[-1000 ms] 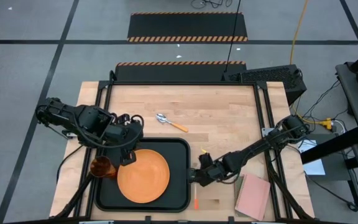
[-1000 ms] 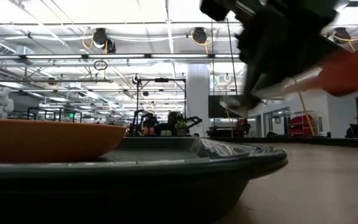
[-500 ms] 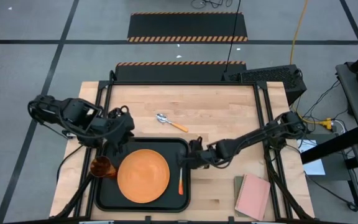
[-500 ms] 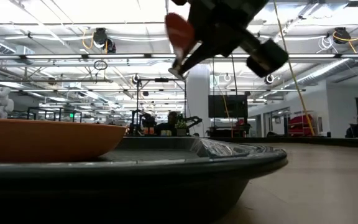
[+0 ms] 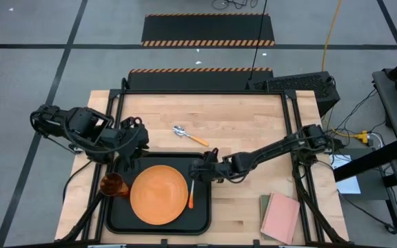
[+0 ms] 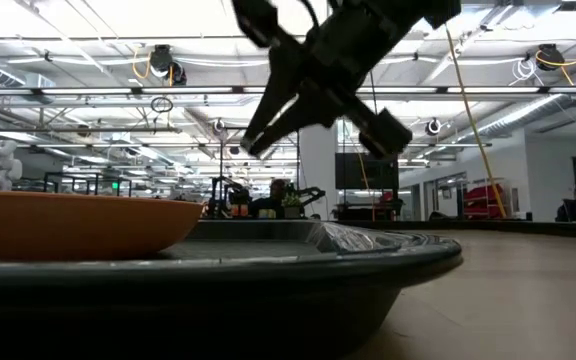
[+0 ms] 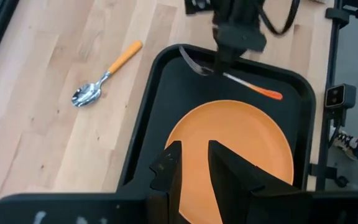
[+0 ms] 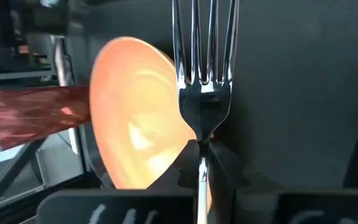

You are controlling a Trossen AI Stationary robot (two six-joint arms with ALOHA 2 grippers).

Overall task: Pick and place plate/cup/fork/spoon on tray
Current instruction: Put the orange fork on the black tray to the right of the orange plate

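Note:
The black tray (image 5: 202, 162) holds the orange plate (image 5: 158, 194), and the amber cup (image 5: 112, 184) stands at its left edge. My right gripper (image 5: 197, 172) hangs over the tray just right of the plate, shut on the fork (image 5: 191, 198), whose orange handle points toward the near edge. My left gripper (image 5: 131, 155) is open and empty above the tray's far left corner. The spoon (image 5: 188, 136) lies flat on the table beyond the tray. My right gripper pinches the fork's metal neck (image 8: 202, 134) between its two fingers, just behind the tines. The fingers come from the table's right, slanting down, and lie across the fork. The fork lies about level over the tray floor (image 7: 253, 87); whether it touches the tray I cannot tell.
A pink notebook (image 5: 280, 217) lies at the table's near right corner. Bare wood (image 5: 253, 124) spreads over the far and right parts of the table.
My right gripper has lifted the fork from the table to the right of the tray and carried it left over the tray, up beside the plate. My left gripper has drawn back from the cup and plate toward the tray's far left corner.

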